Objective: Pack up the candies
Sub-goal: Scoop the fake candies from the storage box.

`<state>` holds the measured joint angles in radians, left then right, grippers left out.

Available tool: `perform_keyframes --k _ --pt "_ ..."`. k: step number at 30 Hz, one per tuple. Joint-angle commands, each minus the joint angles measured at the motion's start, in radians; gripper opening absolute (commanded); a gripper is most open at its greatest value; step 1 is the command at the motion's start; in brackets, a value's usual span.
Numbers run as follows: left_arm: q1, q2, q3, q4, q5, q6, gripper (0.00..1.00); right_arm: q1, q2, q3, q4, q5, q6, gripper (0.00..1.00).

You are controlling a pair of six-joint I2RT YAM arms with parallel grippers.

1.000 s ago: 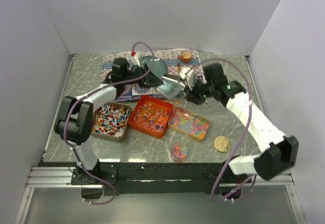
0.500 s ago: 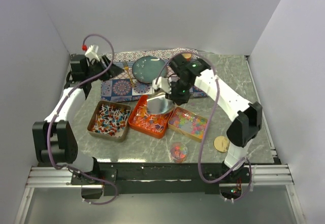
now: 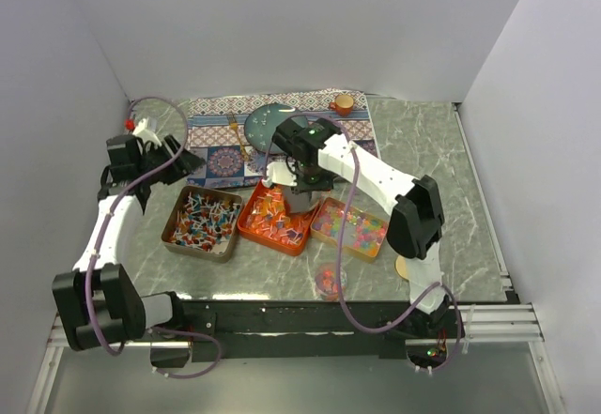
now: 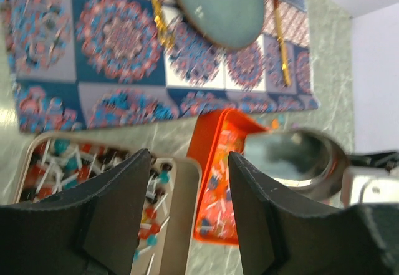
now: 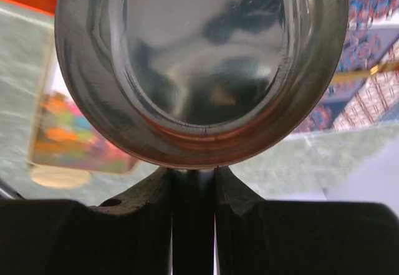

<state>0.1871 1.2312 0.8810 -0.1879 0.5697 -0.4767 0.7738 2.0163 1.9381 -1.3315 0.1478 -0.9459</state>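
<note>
Candies fill three trays: red-white-blue ones in the metal tray, orange-red ones in the orange tray, pastel ones in the right tray. My right gripper is shut on the handle of the silver scoop, held over the orange tray's far right part. In the right wrist view the scoop bowl looks empty above the gripper. My left gripper is open and empty over the mat's left edge. In the left wrist view it frames the metal tray and orange tray.
A small cup of candies and a gold lid sit near the front edge. A patterned mat at the back holds a teal plate and an orange cup. White walls enclose the table.
My right arm has carried the scoop leftward from the mat to over the orange tray. My left arm has swung away to the left and back toward the near side.
</note>
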Motion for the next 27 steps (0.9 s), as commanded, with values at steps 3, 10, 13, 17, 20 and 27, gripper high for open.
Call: perform_keyframes --k 3,10,13,17,20,27 --pt "0.026 -0.093 -0.085 -0.062 -0.007 0.066 0.59 0.009 -0.010 -0.019 -0.109 0.205 -0.146 0.00" --pt "0.026 -0.139 -0.123 -0.067 0.012 0.046 0.59 0.062 0.039 -0.045 -0.109 0.268 -0.189 0.00" --pt "0.028 -0.156 -0.125 -0.093 0.004 0.058 0.59 0.107 0.076 -0.030 -0.109 0.291 -0.208 0.00" --pt "0.028 -0.177 -0.131 -0.108 -0.004 0.073 0.59 0.139 0.114 -0.030 -0.109 0.337 -0.217 0.00" --pt "0.026 -0.199 -0.136 -0.111 -0.007 0.067 0.59 0.153 0.136 -0.016 -0.110 0.335 -0.215 0.00" --pt "0.023 -0.217 -0.119 -0.114 -0.010 0.046 0.60 0.180 0.217 0.077 -0.110 0.300 -0.171 0.00"
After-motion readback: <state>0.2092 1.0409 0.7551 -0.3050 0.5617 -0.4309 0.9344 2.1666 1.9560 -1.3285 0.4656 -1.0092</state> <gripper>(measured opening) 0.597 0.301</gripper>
